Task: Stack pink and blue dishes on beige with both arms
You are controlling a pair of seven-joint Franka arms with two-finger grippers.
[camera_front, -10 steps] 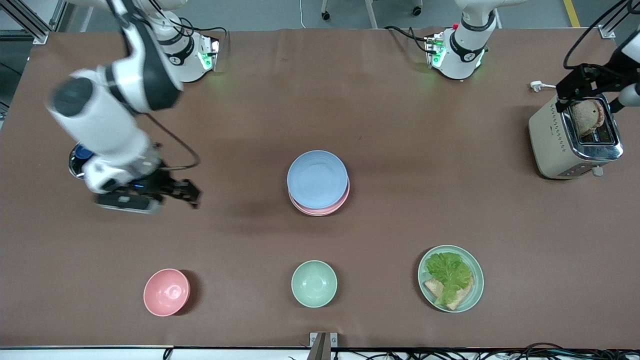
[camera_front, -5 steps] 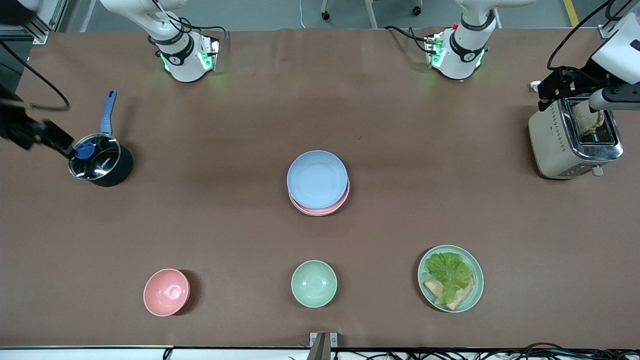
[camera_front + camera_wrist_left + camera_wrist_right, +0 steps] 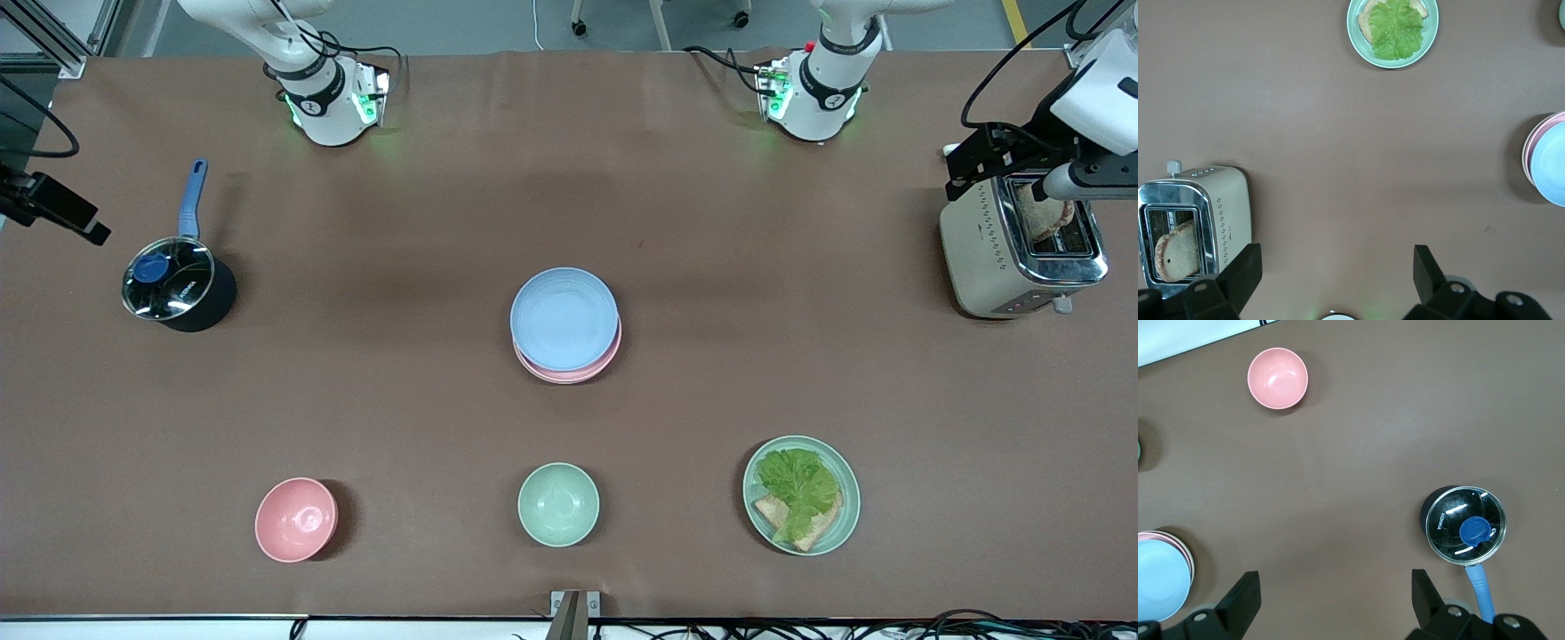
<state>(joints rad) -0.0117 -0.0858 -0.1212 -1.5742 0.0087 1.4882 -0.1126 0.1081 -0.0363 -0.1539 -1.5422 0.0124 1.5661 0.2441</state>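
The pale blue plate [image 3: 564, 317] lies on the pale pink plate [image 3: 571, 372] in the middle of the table, and only the pink rim shows. The same stack sits at the edge of both wrist views: blue plate [image 3: 1551, 163] on pink plate [image 3: 1530, 143]. No beige plate shows in any view. My left gripper [image 3: 981, 160] hangs open and empty over the toaster [image 3: 1021, 244]; its own view shows the left gripper [image 3: 1335, 267] with jaws spread wide. My right gripper [image 3: 55, 210] is open and empty above the table edge beside the pot [image 3: 178, 286], seen in its own view as the right gripper [image 3: 1335, 587].
A lidded pot with a blue handle stands at the right arm's end. The toaster holds a bread slice at the left arm's end. Nearer the front camera sit a pink bowl [image 3: 296, 519], a mint-green bowl [image 3: 558, 504] and a mint-green plate with lettuce [image 3: 801, 494].
The right arm has swung away to the edge at its own end, uncovering the pot. The left gripper has shifted slightly over the toaster. The plates have not moved.
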